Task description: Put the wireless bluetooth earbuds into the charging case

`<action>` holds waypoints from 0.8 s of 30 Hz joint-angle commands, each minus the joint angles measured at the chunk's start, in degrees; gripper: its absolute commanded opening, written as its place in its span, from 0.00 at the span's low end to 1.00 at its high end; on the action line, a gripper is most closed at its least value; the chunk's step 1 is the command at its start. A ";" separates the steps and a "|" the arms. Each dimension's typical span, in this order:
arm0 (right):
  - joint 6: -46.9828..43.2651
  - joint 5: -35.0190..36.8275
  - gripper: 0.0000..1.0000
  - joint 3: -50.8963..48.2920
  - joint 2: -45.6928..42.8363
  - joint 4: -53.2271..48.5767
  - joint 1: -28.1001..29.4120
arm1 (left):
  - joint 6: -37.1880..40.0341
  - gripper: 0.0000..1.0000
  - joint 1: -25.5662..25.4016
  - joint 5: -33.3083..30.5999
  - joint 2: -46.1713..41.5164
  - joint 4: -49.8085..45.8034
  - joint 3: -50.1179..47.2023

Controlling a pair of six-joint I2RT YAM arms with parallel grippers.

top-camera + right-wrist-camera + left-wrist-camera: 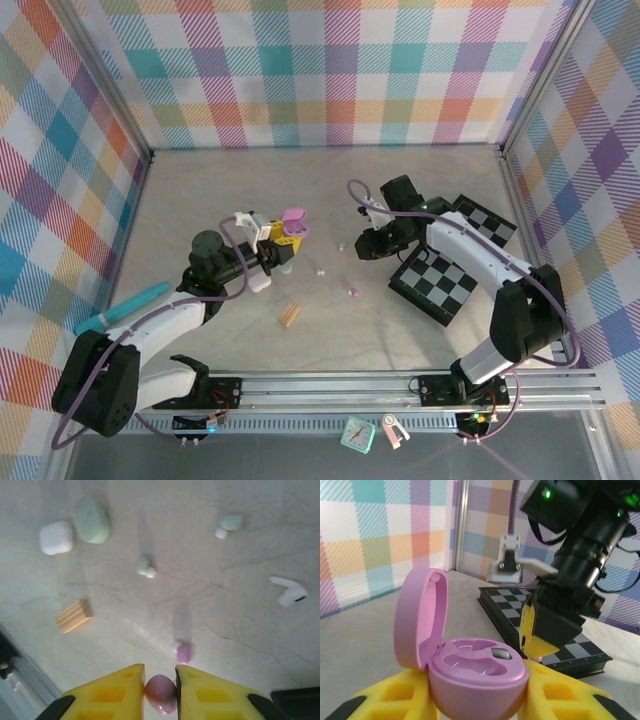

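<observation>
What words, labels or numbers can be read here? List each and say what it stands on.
None can be read.
No lettering on the purple charging case or the purple earbud.
The small teal square item by the front rail: any marking is too small to read.

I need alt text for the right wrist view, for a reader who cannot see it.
The right end effector pinches a purple earbud over a pale table. On the table lie another purple bud, two green buds, a white bud, a white case, a green case and a tan block.
</observation>
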 commanded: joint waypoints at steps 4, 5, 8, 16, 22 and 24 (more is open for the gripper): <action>2.77 -10.66 0.23 0.10 -5.54 2.65 -0.19 | -0.25 0.30 -3.25 1.77 5.15 9.40 1.36; 3.08 -11.28 0.23 0.20 -6.16 3.04 -0.23 | 0.01 0.30 -3.58 1.64 5.56 9.28 1.53; 3.77 -14.00 0.23 0.54 -8.01 4.32 -0.24 | 0.56 0.30 -4.88 1.55 7.62 9.83 2.15; 6.38 -21.33 0.23 0.45 -10.17 9.44 -0.24 | 1.56 0.30 -8.81 4.19 13.17 15.89 3.75; 7.04 -22.53 0.23 0.47 -10.20 10.82 -0.24 | 0.32 0.30 -10.98 5.98 15.86 18.88 5.77; 6.96 -22.45 0.23 0.39 -10.20 10.80 -0.24 | -0.24 0.30 -11.37 6.31 16.43 19.97 6.14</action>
